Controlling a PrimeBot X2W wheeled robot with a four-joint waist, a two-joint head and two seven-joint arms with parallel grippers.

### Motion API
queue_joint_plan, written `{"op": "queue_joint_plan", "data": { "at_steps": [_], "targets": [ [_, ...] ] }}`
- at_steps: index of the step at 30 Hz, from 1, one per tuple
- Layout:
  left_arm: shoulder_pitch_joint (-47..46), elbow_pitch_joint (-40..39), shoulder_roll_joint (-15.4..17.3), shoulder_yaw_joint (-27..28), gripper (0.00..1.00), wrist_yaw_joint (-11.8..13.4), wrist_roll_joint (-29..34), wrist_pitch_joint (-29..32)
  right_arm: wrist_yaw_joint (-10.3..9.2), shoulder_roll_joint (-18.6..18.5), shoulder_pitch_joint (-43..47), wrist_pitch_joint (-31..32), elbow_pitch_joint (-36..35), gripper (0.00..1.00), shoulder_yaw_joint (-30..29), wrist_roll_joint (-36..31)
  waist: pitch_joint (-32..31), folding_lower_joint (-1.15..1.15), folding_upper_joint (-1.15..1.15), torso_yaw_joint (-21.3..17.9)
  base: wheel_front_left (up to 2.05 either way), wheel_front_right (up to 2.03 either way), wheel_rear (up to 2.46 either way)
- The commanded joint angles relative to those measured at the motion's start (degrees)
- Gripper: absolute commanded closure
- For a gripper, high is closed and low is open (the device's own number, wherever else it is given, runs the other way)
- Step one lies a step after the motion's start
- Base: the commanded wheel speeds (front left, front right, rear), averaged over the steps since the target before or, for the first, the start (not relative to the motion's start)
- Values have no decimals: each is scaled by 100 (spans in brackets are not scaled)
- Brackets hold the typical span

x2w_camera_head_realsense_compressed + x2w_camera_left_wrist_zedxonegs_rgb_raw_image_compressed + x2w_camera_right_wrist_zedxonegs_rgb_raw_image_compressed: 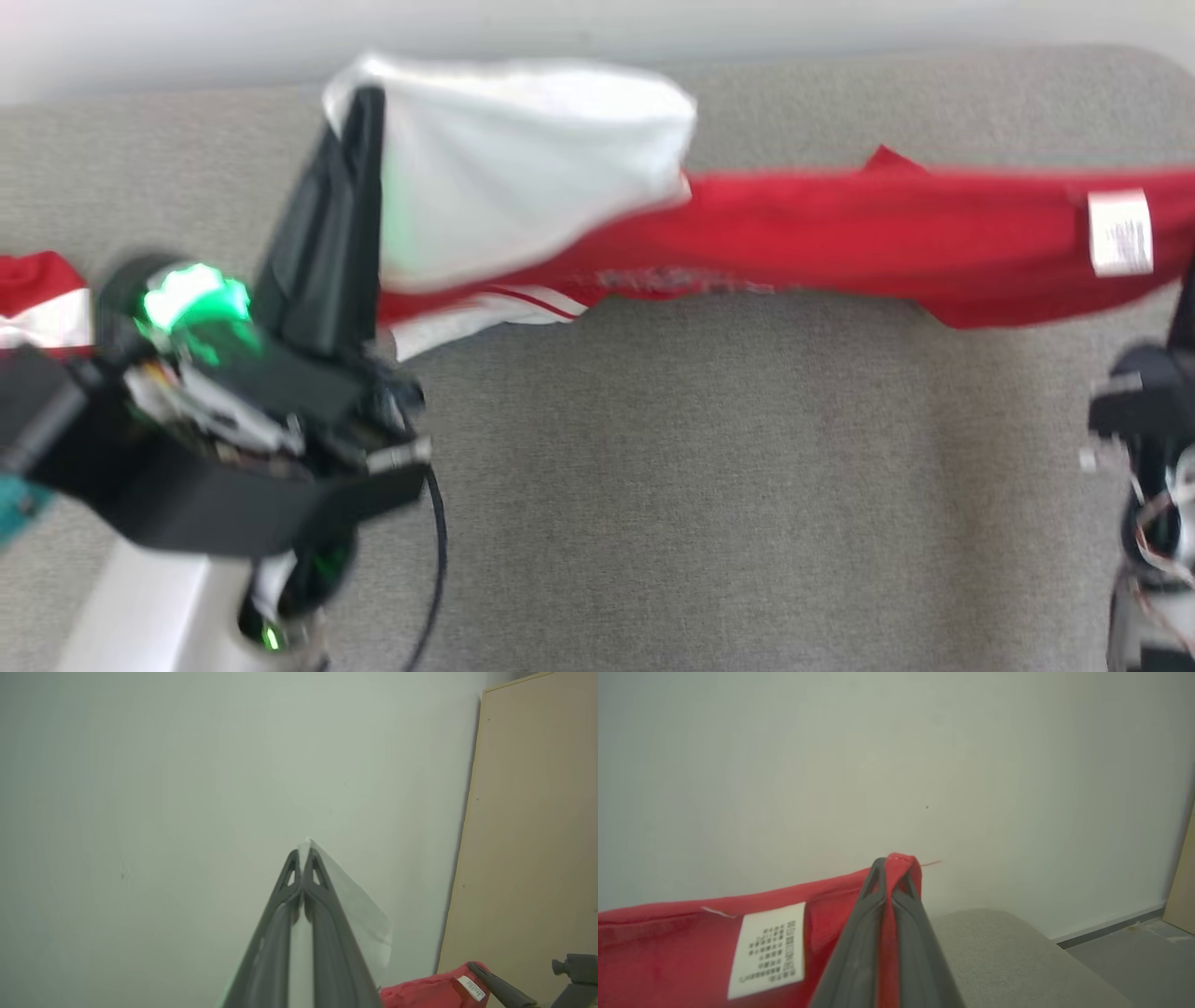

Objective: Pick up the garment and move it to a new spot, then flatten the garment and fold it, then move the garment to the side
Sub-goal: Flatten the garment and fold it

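While two arms hold it up, the red-and-white garment (840, 243) stretches across over the grey cushion (747, 485).
The left gripper (302, 853) pinches a white corner; the right gripper (891, 861) clamps a red edge beside the care label (767, 949).

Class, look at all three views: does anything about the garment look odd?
Yes: the garment, held between the left gripper and right gripper, shows its care label outward, so it is probably inside out.
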Motion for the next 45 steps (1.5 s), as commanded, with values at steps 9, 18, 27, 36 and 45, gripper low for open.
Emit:
{"op": "queue_joint_plan", "data": {
  "at_steps": [9, 18, 27, 36, 45],
  "targets": [
    [1295, -280, -84, -128, 100, 5, -105, -17, -14, 277, 1075, 441, -552, 100, -483, 257, -312, 1, 0, 196, 0, 0, 0],
    [2407, -118, 485, -797, 100, 5, -1191, 83, -14, 294, 2054, 1338, -277, 100, -521, 774, -570, 1, 0, 230, 0, 0, 0],
    [3169, 143, 988, -941, 100, 100, -2574, 886, -14, 295, 2542, 2389, 186, 100, -540, 884, -720, 1, 0, 268, 0, 0, 0],
    [3704, 88, 1405, -1004, 100, 628, -3422, 1846, -14, 296, 2934, 3315, 316, 100, -604, 1128, -725, 1, 0, 332, 0, 0, 0],
    [4077, -273, 1757, -1166, 100, 1149, -4036, 2713, -14, 295, 3261, 3963, 40, 100, -653, 1334, -712, 1, 0, 323, 0, 0, 0]
  ]
}}
